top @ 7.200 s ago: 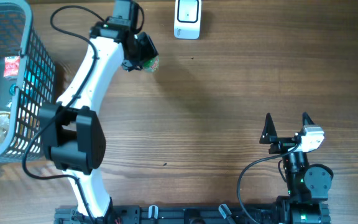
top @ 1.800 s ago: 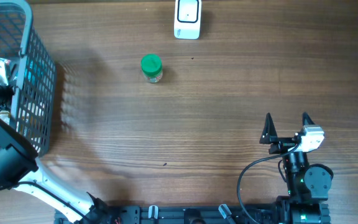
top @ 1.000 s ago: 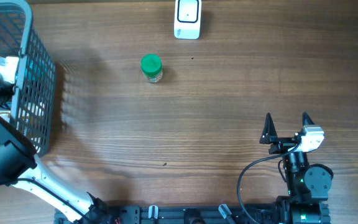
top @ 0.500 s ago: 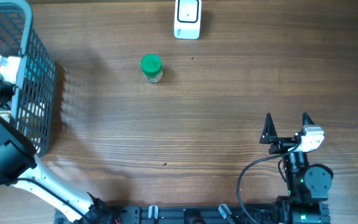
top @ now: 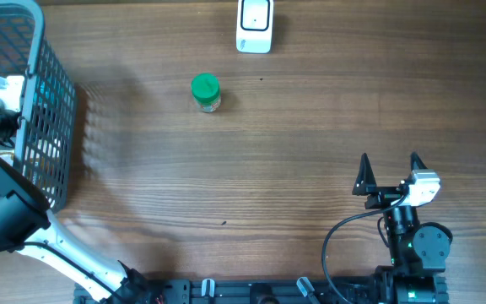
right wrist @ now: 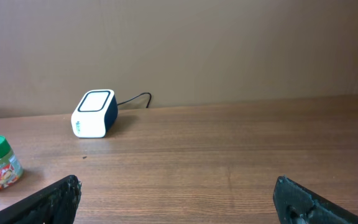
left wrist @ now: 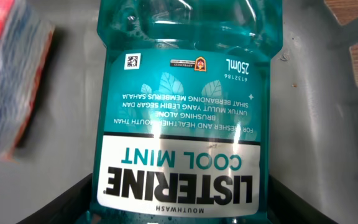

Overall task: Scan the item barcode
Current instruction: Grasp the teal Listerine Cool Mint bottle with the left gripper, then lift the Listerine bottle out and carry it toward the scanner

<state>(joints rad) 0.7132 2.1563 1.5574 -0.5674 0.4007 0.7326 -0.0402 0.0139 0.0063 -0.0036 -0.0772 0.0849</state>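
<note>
Left gripper (left wrist: 180,202) clamped on a mouthwash bottle (left wrist: 185,93) inside the basket (top: 53,127); right gripper (top: 389,160) idle and open.

The basket stands at the table's (top: 310,127) far left corner, and the left arm reaches down into it. In the wrist view the teal bottle fills the gap between the two dark fingers (left wrist: 73,199), which sit against its sides with no space showing. Its label reads upside down in that view, with a small square code (left wrist: 131,61) near one corner. A red and blue packet (left wrist: 8,81) lies just beside the bottle on the basket floor. The scanner (top: 254,25) sits at the middle of the far edge, well apart from the basket. A green-lidded jar (top: 205,91) stands upright between them, near the scanner. The right gripper rests near the near right corner, jaws spread wide, holding nothing.
</note>
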